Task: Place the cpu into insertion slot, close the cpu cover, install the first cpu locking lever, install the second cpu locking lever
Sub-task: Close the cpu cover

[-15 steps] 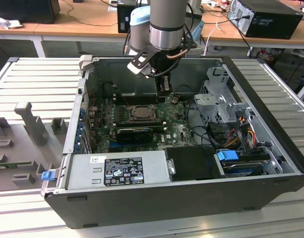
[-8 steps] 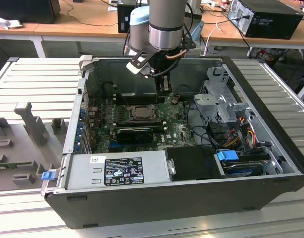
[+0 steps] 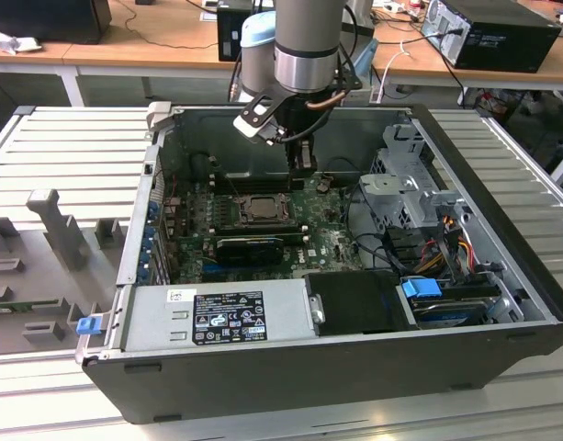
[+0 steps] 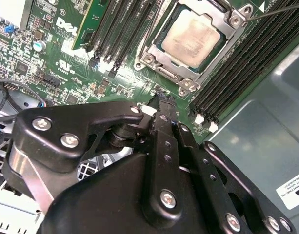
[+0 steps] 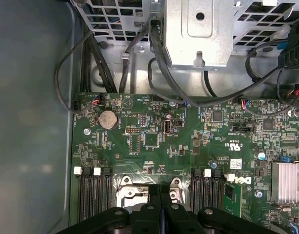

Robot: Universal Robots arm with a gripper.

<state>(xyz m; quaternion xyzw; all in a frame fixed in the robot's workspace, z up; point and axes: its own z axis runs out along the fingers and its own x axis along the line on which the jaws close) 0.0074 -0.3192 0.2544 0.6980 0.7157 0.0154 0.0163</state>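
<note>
Now | claw [image 4: 164, 100] pressed together, holding nothing | cpu [image 4: 193, 38] seated beneath closed cpu cover [image 4: 220, 17], near claw

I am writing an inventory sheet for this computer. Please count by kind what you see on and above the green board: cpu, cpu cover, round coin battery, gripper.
cpu: 1
cpu cover: 1
coin battery: 1
gripper: 1
Total: 4
</note>
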